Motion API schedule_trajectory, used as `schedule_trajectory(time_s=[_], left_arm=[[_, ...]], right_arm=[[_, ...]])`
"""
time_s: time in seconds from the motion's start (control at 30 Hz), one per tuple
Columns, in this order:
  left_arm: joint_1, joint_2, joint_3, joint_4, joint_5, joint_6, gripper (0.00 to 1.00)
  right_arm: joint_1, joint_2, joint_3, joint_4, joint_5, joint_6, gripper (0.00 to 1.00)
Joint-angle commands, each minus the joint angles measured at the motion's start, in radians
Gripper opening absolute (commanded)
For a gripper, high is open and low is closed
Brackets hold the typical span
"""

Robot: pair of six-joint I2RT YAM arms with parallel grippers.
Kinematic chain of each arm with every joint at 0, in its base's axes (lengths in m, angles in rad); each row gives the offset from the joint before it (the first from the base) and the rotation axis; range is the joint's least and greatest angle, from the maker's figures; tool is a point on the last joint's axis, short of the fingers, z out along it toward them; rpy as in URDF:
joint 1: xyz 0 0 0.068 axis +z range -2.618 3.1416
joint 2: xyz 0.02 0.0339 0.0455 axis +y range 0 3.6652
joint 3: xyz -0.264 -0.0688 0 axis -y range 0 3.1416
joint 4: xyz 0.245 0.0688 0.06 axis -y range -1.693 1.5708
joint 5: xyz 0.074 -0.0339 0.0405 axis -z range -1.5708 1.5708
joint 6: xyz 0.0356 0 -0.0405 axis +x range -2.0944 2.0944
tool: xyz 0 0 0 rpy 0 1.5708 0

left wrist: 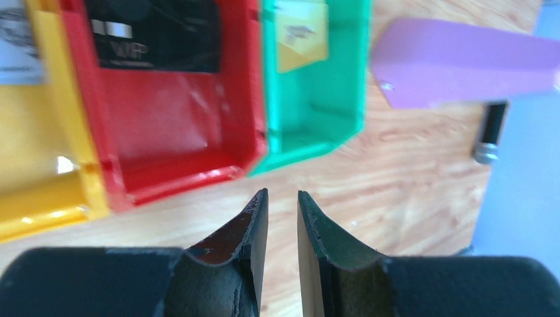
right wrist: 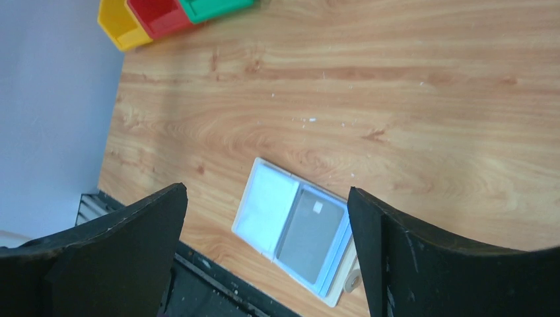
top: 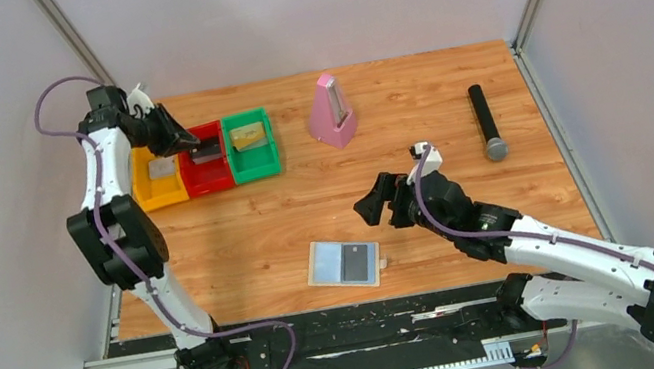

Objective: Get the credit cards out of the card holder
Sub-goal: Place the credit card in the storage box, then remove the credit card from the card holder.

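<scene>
card holder [top: 345, 262]: spread open and flat, lower centre of the top view
grey card [top: 357, 261]: in the holder's right panel
yellow card [top: 248, 136]: in green bin [top: 265, 167], upper left
black card [top: 206, 150]: in red bin [top: 207, 180] alongside
left gripper [left wrist: 282, 195]: over the bins, jaws narrow, empty
right gripper [right wrist: 266, 191]: above the holder, jaws wide, empty
</scene>
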Motion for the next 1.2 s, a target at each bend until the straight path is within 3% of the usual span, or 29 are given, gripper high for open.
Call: schedule_trajectory(time_s=[0.0, 0.2, 0.33, 0.47, 0.77, 1.17], left_arm=[[-0.045, -0.192, -0.127, 0.089, 0.122, -0.045, 0.31], [-0.101, -0.383, -0.336, 0.152, 0.186, -0.098, 0.3], [-0.216, -0.482, -0.443, 0.14, 0.165, -0.087, 0.29], [-0.365, -0.546, -0.551, 0.084, 0.103, -0.068, 0.29], [-0.679, -0.647, -0.908, 0.388, 0.082, -0.254, 0.28], [-0.718, -0.563, -1.074, 0.546, 0.063, -0.261, 0.26]], right_arm=[[-0.004, 0.008, 0.01, -0.048, -0.125, 0.051, 0.91], [-0.004, 0.008, -0.009, -0.131, -0.126, 0.117, 0.7], [-0.004, -0.036, -0.034, -0.134, -0.147, 0.187, 0.54], [-0.003, -0.034, -0.043, -0.131, -0.165, 0.223, 0.52], [0.025, 0.167, -0.036, -0.056, -0.284, 0.291, 0.49], [0.049, 0.308, -0.054, 0.023, -0.291, 0.355, 0.43]])
